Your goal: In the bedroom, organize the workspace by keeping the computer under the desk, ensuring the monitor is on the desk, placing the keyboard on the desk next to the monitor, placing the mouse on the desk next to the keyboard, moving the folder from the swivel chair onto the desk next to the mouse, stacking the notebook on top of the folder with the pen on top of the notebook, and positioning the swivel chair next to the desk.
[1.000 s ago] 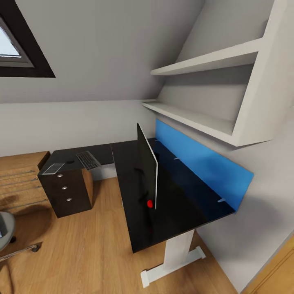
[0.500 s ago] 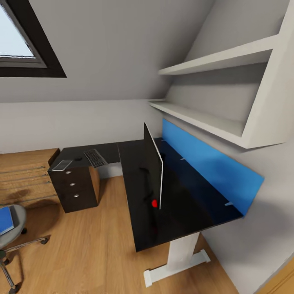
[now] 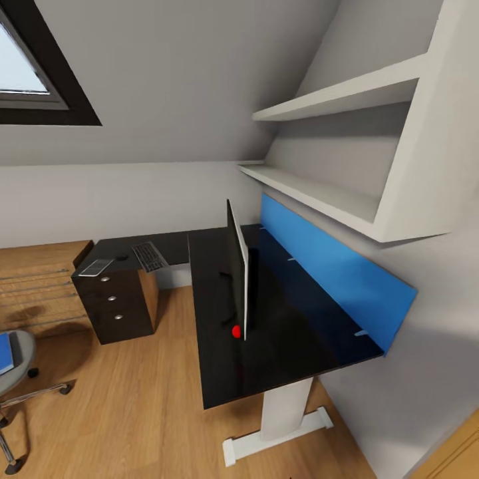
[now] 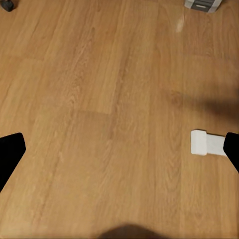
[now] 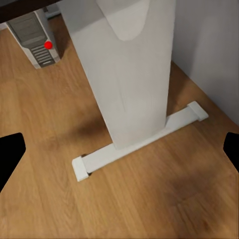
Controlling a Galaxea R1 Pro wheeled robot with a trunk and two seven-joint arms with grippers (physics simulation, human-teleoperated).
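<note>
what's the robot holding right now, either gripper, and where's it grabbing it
Nothing. In the wrist views the left gripper and the right gripper both stand open, with nothing gripped between the fingertips.

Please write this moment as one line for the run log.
phase: approaching desk | monitor on desk | keyboard on desk | folder on swivel chair | computer under desk | both grippers open, empty

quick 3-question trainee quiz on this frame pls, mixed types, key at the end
1. True or false: the monitor lies flat on the desk.
2. What lies on the swivel chair seat? A) keyboard B) folder C) mouse
3. Fill in: the keyboard lies on the desk wing above the dark ____.

Key: 1 false, it stands upright, edge-on. 2 B, the blue folder. 3 drawers.
</note>
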